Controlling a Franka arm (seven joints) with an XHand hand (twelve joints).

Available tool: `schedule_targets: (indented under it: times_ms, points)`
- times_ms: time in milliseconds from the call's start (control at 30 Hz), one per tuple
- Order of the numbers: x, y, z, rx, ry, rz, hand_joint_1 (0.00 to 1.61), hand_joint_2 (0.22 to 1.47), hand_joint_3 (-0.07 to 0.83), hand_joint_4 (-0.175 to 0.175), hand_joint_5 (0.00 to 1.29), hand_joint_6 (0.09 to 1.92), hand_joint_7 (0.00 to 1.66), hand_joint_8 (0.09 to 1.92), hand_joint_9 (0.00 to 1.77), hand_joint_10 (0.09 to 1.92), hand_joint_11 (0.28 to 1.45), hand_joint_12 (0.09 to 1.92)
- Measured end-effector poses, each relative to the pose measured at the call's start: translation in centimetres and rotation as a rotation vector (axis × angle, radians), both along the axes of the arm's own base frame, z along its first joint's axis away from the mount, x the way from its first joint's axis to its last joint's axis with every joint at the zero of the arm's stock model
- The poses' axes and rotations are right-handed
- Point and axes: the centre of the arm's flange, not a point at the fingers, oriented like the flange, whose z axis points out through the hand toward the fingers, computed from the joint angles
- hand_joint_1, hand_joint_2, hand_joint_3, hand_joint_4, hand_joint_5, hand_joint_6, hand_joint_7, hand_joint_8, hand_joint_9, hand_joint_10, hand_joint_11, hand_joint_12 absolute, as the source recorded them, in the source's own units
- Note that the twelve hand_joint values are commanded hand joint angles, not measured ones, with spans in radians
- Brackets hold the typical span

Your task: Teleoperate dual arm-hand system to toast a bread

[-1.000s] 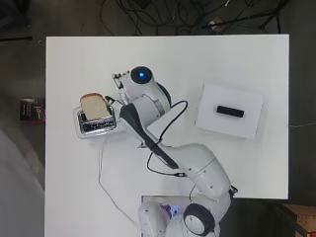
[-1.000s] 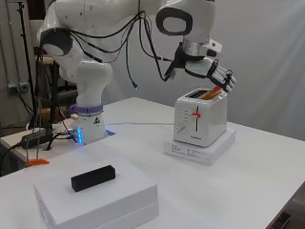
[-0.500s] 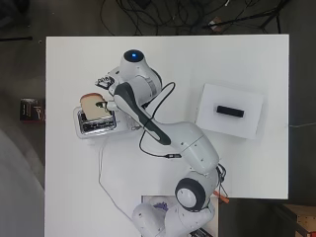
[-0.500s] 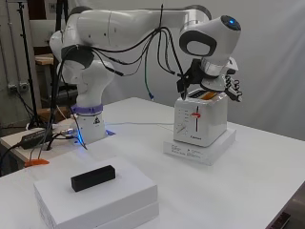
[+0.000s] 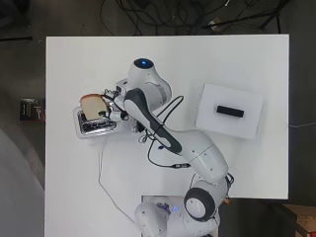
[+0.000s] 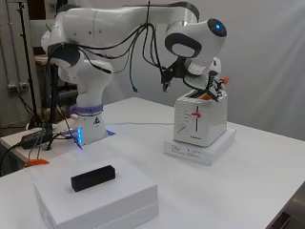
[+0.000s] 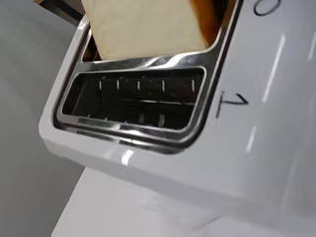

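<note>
Golden bread (image 7: 143, 27) stands in 1 toaster (image 6: 199, 119) slot; your hand (image 6: 213, 87) hovers just above, grip state unclear

Bright even light; glare on toaster (image 7: 276, 123) top.

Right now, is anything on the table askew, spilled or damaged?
Nothing looks wrong. The bread slice sits in one toaster slot, sticking up; the other slot is empty. The toaster stands upright on its white base, and the black block lies on the white box.
</note>
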Motion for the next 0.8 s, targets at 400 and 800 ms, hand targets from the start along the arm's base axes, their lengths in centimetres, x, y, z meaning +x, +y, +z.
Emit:
schedule_targets:
  times_ms: [400, 800]
  points:
    - [-2.2, 0.1, 2.2, -0.085, -0.199, -0.004, 0.03, 1.15, 0.011, -0.012, 0.42, 0.09, 0.56, 0.09, 0.66, 0.09, 0.49, 0.09]
    - [4.7, -4.6, 2.6, -0.082, -0.311, -0.299, 0.00, 1.11, -0.003, 0.026, 0.39, 0.09, 0.54, 0.09, 0.66, 0.09, 0.49, 0.09]
